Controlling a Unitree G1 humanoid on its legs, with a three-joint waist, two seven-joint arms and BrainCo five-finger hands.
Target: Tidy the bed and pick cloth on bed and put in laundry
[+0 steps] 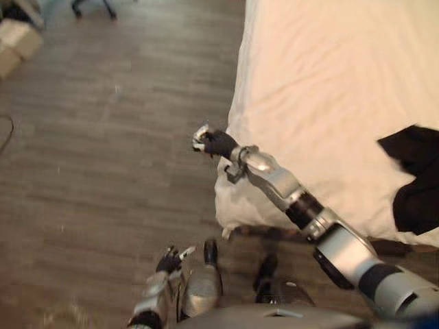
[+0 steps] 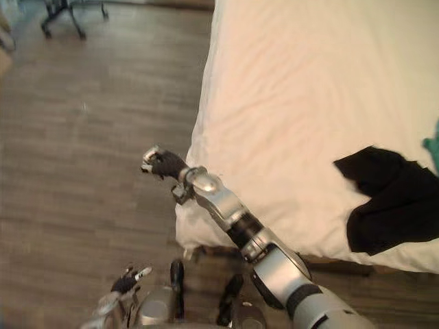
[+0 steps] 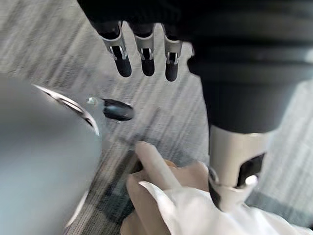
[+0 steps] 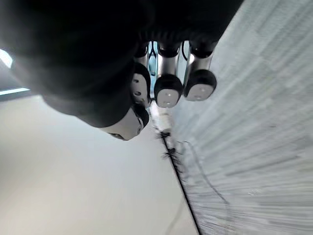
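Note:
A black cloth (image 2: 391,199) lies crumpled on the white bed (image 2: 302,103), near its front edge at the right. My right hand (image 1: 214,142) is stretched out over the wooden floor just left of the bed's near corner, far from the cloth. Its fingers (image 4: 167,90) are curled in and hold nothing. My left hand (image 1: 169,260) hangs low at the bottom left over the floor, with its fingers (image 3: 145,54) straight and nothing in them. The bed's sheet corner (image 3: 195,213) shows past the left hand.
The white sheet is wrinkled along the bed's left side. A teal item (image 2: 432,147) peeks in at the bed's right edge. An office chair's base (image 2: 63,19) stands at the far left, with cardboard boxes (image 1: 17,41) nearby. Wooden floor (image 1: 103,151) spreads left of the bed.

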